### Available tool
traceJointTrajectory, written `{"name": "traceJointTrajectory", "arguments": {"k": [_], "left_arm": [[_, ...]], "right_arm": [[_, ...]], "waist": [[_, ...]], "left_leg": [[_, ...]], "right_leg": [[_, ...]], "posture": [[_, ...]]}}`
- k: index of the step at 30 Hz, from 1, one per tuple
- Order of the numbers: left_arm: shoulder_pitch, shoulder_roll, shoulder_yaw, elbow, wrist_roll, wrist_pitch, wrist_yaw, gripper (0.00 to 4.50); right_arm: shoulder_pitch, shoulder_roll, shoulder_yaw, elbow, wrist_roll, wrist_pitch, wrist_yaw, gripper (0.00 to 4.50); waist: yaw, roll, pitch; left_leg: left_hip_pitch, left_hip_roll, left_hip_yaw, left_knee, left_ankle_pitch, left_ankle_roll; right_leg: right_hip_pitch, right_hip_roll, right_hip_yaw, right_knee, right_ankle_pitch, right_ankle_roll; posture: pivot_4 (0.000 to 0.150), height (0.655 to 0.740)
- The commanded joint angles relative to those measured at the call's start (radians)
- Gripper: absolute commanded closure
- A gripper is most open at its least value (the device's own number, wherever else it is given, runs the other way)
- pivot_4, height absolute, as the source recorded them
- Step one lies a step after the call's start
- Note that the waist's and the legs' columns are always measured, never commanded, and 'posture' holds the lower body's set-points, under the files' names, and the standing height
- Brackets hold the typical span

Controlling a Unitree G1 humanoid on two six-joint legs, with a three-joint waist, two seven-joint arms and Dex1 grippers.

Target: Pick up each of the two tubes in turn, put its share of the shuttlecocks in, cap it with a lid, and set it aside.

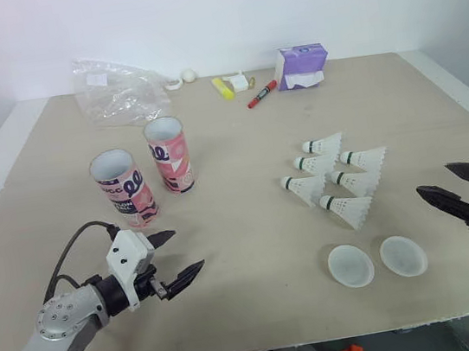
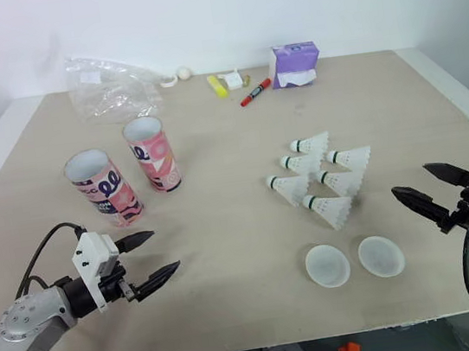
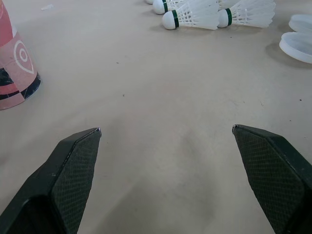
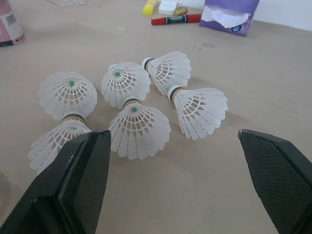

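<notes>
Nearest me, the left gripper [image 1: 188, 249] hung low over the near left of the table, fingers spread, holding nothing. The right gripper [image 1: 434, 179] was likewise agape at the near right. I judged the task not begun. On the matte beige tabletop [image 1: 245, 252], two pink printed cardboard tubes [image 1: 123, 188] stood upright and uncapped at the left. Six white net-skirted shuttlecocks [image 1: 333, 181] with green-banded corks lay clustered right of centre. Two translucent round plastic lids [image 1: 350, 265] lay side by side, just nearer.
</notes>
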Motion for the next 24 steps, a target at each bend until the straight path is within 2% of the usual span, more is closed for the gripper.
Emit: {"name": "traceJointTrajectory", "arguments": {"k": [1, 17, 22, 24], "left_arm": [[-0.018, 0.009, -0.003, -0.023, 0.002, -0.023, -0.011, 0.0], [-0.039, -0.026, 0.005, -0.001, -0.008, -0.034, 0.001, 0.0], [-0.011, -0.083, 0.047, -0.002, -0.009, -0.046, 0.079, 0.0], [0.026, -0.123, 0.068, -0.017, 0.019, -0.071, 0.138, 0.0]], "right_arm": [[-0.004, -0.014, -0.015, -0.034, 0.006, 0.0, 0.0, 0.03], [-0.035, -0.003, 0.014, -0.048, -0.002, -0.003, -0.01, 0.03], [-0.117, -0.001, 0.105, -0.114, 0.006, 0.009, -0.006, 0.03], [-0.203, 0.022, 0.196, -0.204, 0.042, 0.058, -0.026, 0.03]], "waist": [[0.0, 0.0, 0.0], [0.0, 0.0, 0.0], [-0.003, 0.0, 0.001], [-0.01, 0.001, 0.001]], "left_leg": [[0.0, 0.0, 0.0, 0.0, 0.0, 0.0], [0.0, 0.0, 0.0, 0.0, 0.0, 0.0], [0.0, 0.0, 0.0, 0.0, 0.0, 0.0], [0.0, 0.0, 0.0, -0.001, 0.0, 0.0]], "right_leg": [[0.0, 0.0, 0.0, 0.0, 0.0, 0.0], [0.0, 0.0, 0.0, 0.0, 0.0, 0.0], [0.0, 0.0, 0.0, 0.0, 0.0, 0.0], [0.0, 0.0, 0.0, 0.0, 0.0, 0.0]], "posture": [[0.15, 0.74], [0.15, 0.74], [0.15, 0.74], [0.15, 0.74]]}}
